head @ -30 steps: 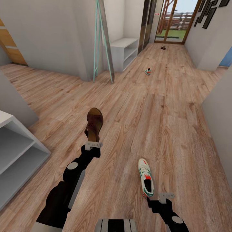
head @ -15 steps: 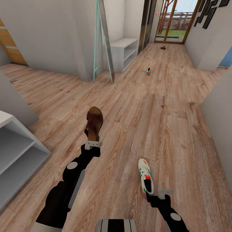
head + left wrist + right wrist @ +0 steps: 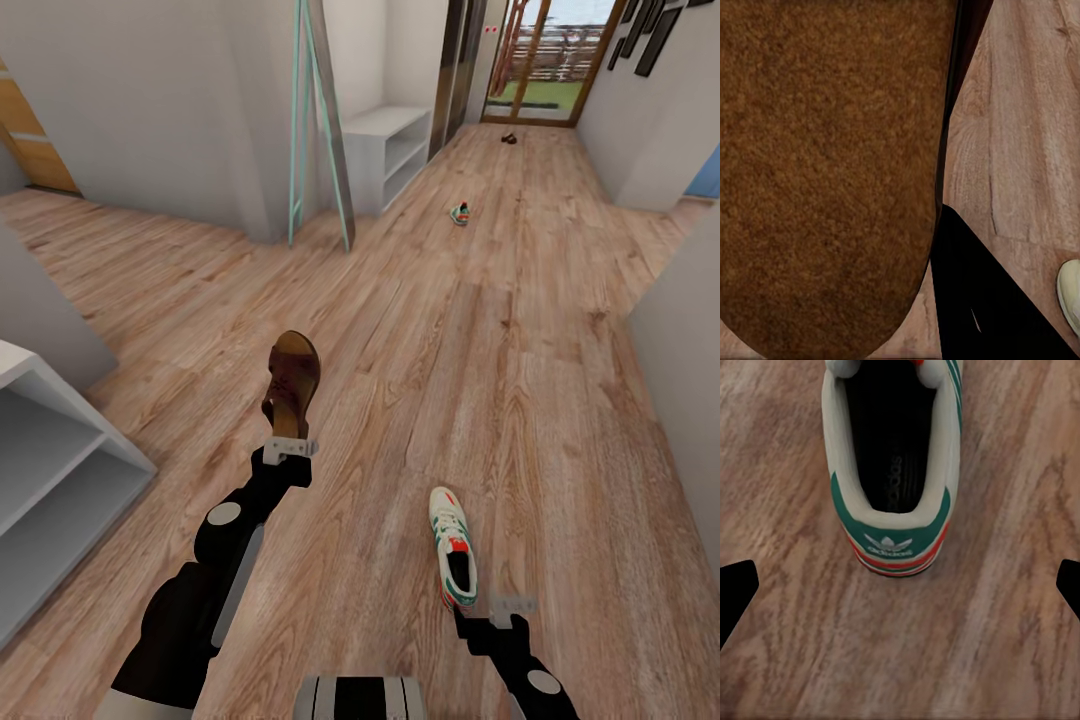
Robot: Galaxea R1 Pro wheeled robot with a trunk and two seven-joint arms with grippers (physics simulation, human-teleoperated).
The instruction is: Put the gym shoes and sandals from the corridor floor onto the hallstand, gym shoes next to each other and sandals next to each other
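My left gripper (image 3: pixel 289 436) is shut on a dark brown sandal (image 3: pixel 292 384) and holds it above the corridor floor (image 3: pixel 520 380). The sandal's sole (image 3: pixel 825 172) fills most of the left wrist view, beside a black finger (image 3: pixel 982 307). A white gym shoe (image 3: pixel 452 548) with green stripes lies on the floor, heel toward me. My right gripper (image 3: pixel 511 606) is open just behind that heel (image 3: pixel 894 536), with its fingertips (image 3: pixel 735 592) wide apart and touching nothing. The second gym shoe (image 3: pixel 460 213) and the second sandal (image 3: pixel 508 138) lie far down the corridor. The pale hallstand (image 3: pixel 70 440) stands at the near left.
A plain white two-shelf bench (image 3: pixel 385 150) stands against the left wall farther on, next to a leaning teal-framed mirror (image 3: pixel 320 120). A grey wall (image 3: pixel 680 380) closes the right side. A glass door (image 3: pixel 545 60) ends the corridor.
The head camera has shifted a little, so the far corridor sits higher in view. The right gripper has wavered slightly behind the gym shoe's heel. The left arm and sandal hold still.
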